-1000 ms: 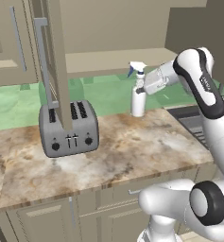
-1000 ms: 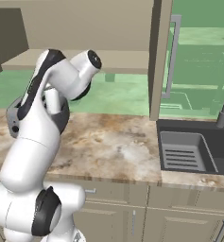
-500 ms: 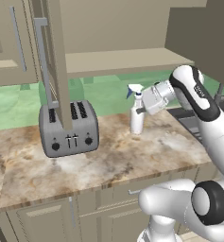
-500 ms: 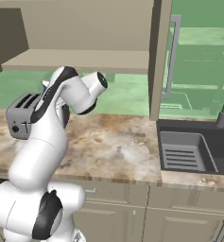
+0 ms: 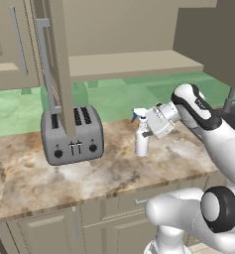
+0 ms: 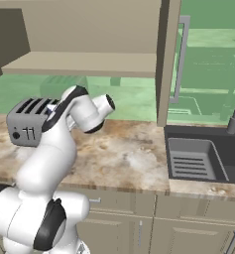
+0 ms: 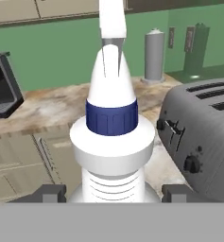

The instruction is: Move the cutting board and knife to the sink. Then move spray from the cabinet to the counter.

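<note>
Both base cams sit behind the arm, left and right, sharing the surface (image 5: 89, 173) and toaster (image 5: 72, 134), while the hand cam is right up on the spray (image 7: 112, 142).

This is a home kitchen. A marbled stone counter (image 5: 114, 173) runs over beige drawer fronts, with a grey four-slot toaster (image 5: 72, 134) standing on it and a dark sink (image 6: 203, 158) with a ribbed rack and faucet set into it. Beige wall cabinets (image 5: 12, 44) with long silver bar handles hang above a green backsplash.
</note>
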{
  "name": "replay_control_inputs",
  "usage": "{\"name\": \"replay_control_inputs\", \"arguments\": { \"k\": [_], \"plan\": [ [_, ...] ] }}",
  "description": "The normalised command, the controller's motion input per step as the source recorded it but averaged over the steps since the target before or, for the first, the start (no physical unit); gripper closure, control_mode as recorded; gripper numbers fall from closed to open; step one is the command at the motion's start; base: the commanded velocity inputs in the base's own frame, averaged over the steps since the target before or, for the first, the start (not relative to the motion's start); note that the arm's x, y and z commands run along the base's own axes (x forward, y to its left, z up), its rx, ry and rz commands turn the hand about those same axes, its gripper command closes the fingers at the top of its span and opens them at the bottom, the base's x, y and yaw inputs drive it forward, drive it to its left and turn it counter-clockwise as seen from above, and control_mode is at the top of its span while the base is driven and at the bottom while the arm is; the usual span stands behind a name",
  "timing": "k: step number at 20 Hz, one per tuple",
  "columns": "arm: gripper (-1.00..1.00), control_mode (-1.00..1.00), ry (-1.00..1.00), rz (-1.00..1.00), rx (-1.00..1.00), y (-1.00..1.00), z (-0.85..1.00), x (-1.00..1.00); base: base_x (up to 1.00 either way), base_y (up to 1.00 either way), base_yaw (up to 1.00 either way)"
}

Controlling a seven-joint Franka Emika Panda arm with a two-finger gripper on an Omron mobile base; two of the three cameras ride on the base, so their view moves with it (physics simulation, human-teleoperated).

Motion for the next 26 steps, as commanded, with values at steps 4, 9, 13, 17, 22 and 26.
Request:
{"name": "replay_control_inputs", "arguments": {
  "k": [4, 9, 13, 17, 22, 26],
  "plan": [
    [1.00, -1.00, 0.00, 0.02, 0.00, 0.00, -0.55, 0.18, 0.00, 0.00, 0.00],
    [1.00, -1.00, -0.04, 0.00, 0.00, 0.00, -0.43, 0.30, 0.00, 0.00, 0.00],
    [1.00, -1.00, -0.06, 0.00, 0.00, -0.09, -0.33, 0.34, 0.00, 0.00, 0.00],
    [1.00, -1.00, -0.08, 0.00, 0.00, -0.14, -0.28, 0.33, 0.00, 0.00, 0.00],
    [1.00, -1.00, -0.05, 0.00, 0.00, -0.11, -0.26, 0.34, 0.00, 0.00, 0.00],
    [1.00, -1.00, 0.00, 0.00, 0.00, -0.02, -0.24, 0.38, 0.00, 0.00, 0.00]
  ]
}}
